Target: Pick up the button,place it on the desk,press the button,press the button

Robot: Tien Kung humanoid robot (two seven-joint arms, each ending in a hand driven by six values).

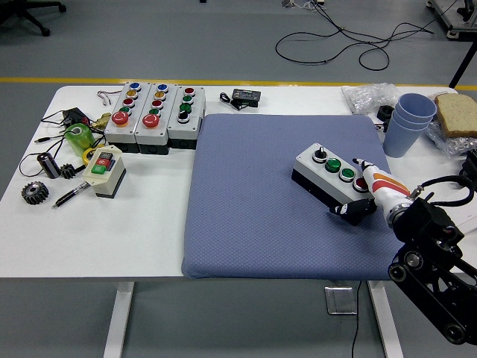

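A grey button box with a black selector knob, two green buttons and a red button lies on the blue mat, right of its middle. My right hand is at the box's right end. Its white fingers reach along the far side and its black thumb presses on the near corner, so it is shut on the box. The box sits on the mat, angled from upper left to lower right. The left arm is out of view.
Three more button boxes stand in a row at the back left. A small switch box, gears, a pen and a green roll lie at the left. Stacked blue cups and bagged bread stand at the back right.
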